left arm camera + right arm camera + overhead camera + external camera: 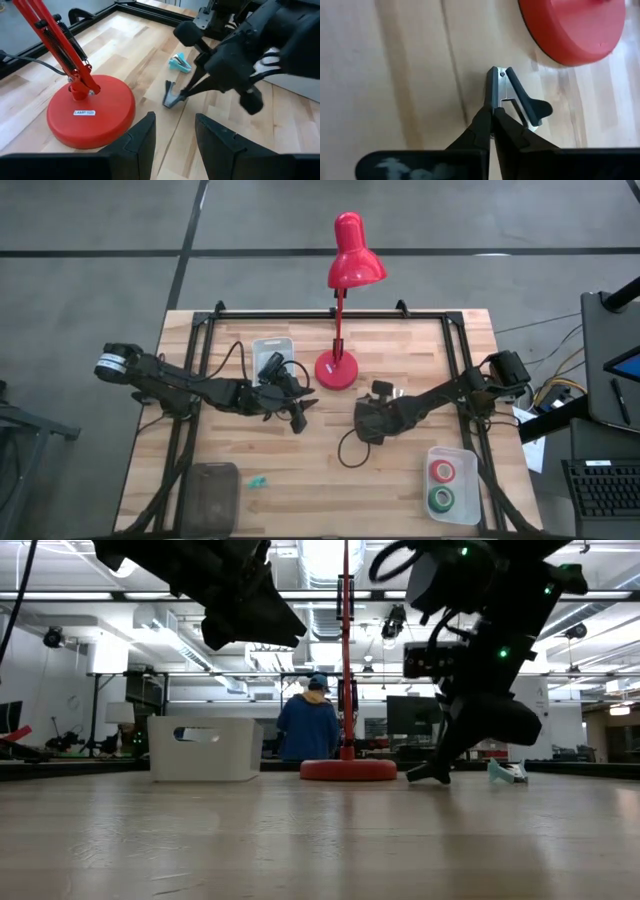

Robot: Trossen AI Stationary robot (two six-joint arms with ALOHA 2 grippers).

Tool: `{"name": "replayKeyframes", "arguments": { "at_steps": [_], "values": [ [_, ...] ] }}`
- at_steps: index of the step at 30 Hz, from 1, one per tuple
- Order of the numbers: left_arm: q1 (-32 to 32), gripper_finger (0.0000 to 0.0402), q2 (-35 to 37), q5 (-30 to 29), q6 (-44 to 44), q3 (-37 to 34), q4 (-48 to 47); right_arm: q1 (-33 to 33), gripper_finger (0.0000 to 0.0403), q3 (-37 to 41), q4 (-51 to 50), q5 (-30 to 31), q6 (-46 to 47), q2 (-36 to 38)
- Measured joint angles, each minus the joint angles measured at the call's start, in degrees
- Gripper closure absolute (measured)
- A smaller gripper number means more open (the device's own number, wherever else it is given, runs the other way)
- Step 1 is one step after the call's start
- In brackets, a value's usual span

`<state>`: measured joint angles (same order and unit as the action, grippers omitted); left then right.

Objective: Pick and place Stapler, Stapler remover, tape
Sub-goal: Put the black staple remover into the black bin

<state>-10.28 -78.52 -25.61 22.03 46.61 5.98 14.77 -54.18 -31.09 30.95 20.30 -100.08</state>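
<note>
The left gripper [300, 412] hovers above the table with its fingers [141, 135] spread and nothing between them, the red lamp base [337, 370] just beside it. Farther right, the right gripper [492, 112] is pressed together, pinching the staple remover [512, 97] on the wood. The tape rolls [441, 485] sit in a tray [470, 480] to the right of that gripper.

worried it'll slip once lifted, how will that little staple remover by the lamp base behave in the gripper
The staple remover looks like thin metal with dark plastic wings, so probably light and stiff. The right gripper is shut on just the end of one dark wing, so it may pivot or twist when lifted. Lying flat on the table, it seems unlikely to roll.
</note>
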Motion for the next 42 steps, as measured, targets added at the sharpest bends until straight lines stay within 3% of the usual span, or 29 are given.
{"name": "replayKeyframes", "arguments": {
  "at_steps": [10, 13, 17, 25, 31, 42],
  "values": [
    [-1.1, 0.0262, -0.23, 0.02, -11.99, -0.37, 0.68, 6.24, 0.0394, -6.59, -0.1, 0.01, -2.57, 0.34],
    [-1.96, 0.0262, -0.95, 1.27, -14.96, -1.07, 3.67, 9.1, 0.0394, -9.74, -0.15, -2.58, -4.73, 0.34],
    [-2.1, 0.0262, -1.47, 4.3, -10.09, -1.07, 7.98, 12.98, 0.0394, -14.04, 0.02, -1.53, -5.71, 0.38],
    [-2.1, 0.0262, -2.23, 5.69, -3.83, -1.06, 13.96, 16.83, 0.0394, -19.63, 0.19, 7.79, -10.87, -0.16],
    [-2.16, 0.0262, -3.33, 10.16, -2.58, -0.83, 18.73, 15.91, 0.0394, -20.9, 0.08, 8.25, -13.17, -0.16],
    [-2.16, 0.0262, -6.47, 10.36, 0.17, 0.73, 20.81, 14.24, 0.0394, -21.15, 1.63, 8.24, -16.0, -0.28]
  ]
}}
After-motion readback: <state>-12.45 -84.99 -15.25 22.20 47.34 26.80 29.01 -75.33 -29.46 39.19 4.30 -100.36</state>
